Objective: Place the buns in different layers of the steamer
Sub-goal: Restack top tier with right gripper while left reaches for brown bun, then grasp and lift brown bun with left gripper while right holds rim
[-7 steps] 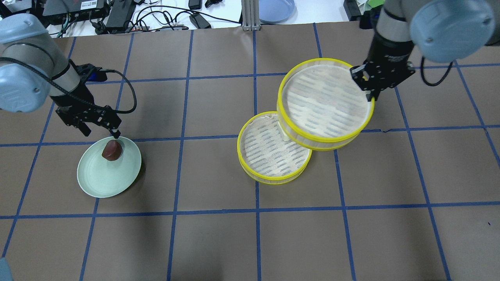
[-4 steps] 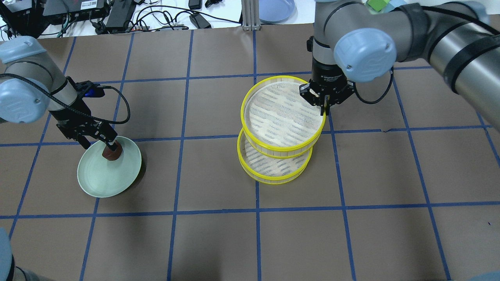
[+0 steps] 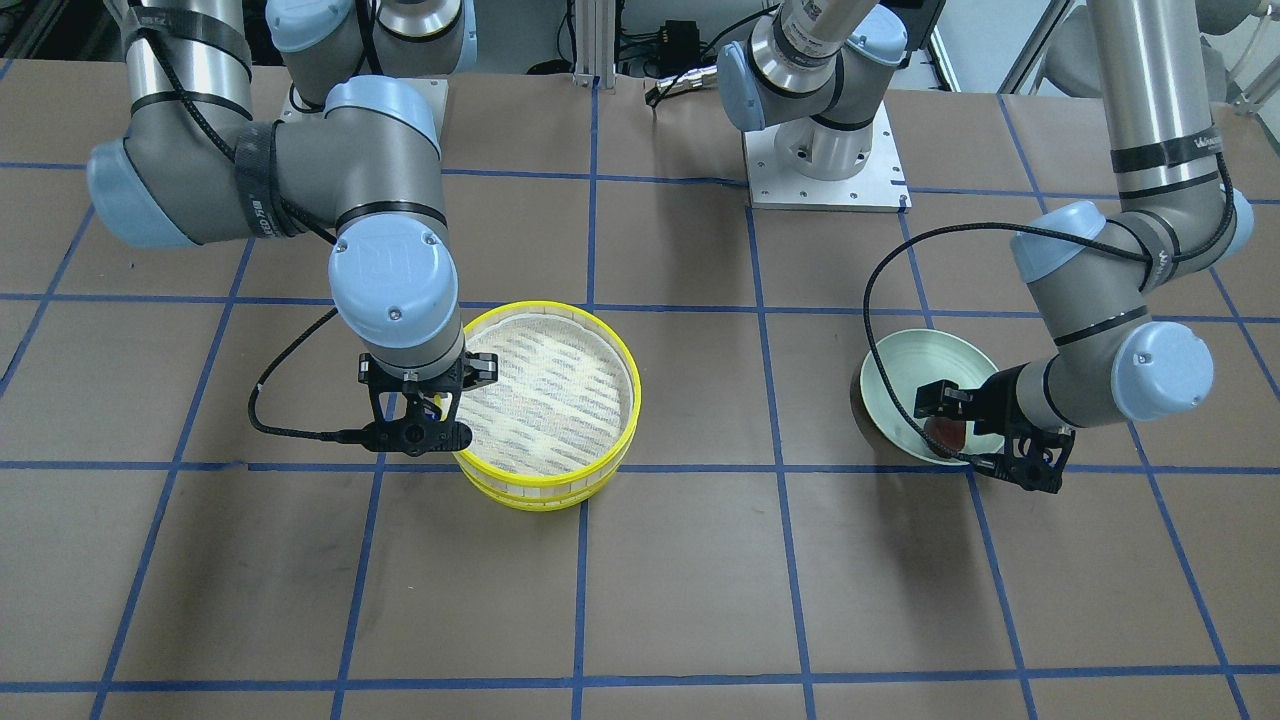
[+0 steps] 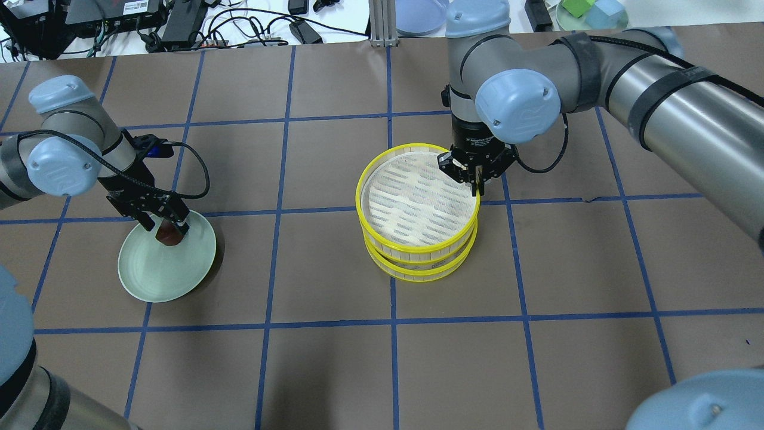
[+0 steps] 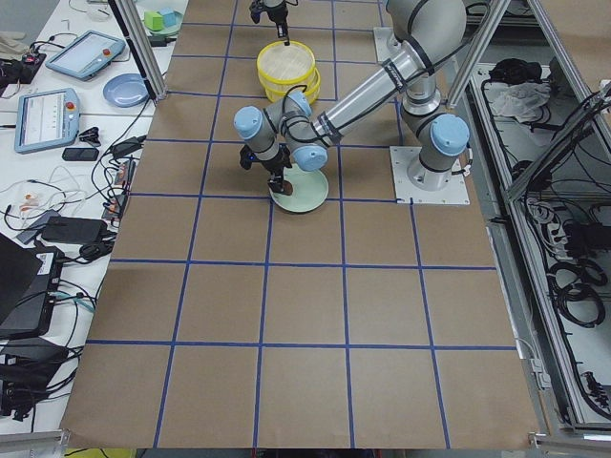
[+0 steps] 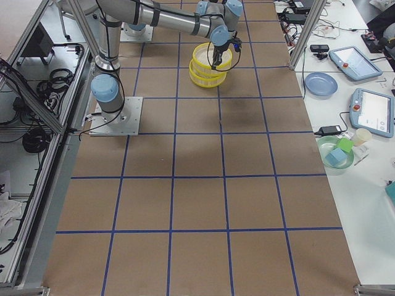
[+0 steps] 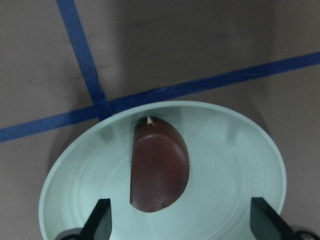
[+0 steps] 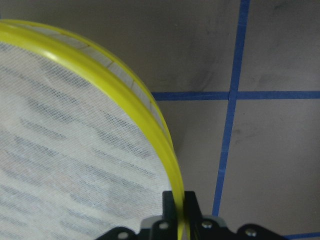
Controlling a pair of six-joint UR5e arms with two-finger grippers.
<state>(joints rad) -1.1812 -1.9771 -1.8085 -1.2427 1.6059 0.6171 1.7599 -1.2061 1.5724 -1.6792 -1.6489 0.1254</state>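
The dark reddish-brown bun point(image 4: 169, 234) lies on the pale green plate point(image 4: 155, 275). My left gripper point(image 4: 166, 227) is open, with one finger on each side of the bun and neither touching it in the left wrist view, where the bun point(image 7: 159, 170) sits on the plate point(image 7: 230, 160). My right gripper point(image 4: 476, 186) is shut on the far right rim of the upper steamer tray point(image 4: 412, 203), which sits on top of the lower tray point(image 4: 421, 269). The right wrist view shows the fingers point(image 8: 172, 200) pinching the yellow rim point(image 8: 145, 107). The cream-yellow bun is hidden.
A blue plate point(image 4: 421, 15) and a green dish with blocks point(image 4: 591, 12) sit beyond the table's far edge, among cables and devices point(image 4: 179, 21). Brown paper with a blue tape grid covers the table.
My right arm carried the upper tray left and down until it sat squarely over the lower tray. My left gripper lowered from the plate's far edge to straddle the dark bun.
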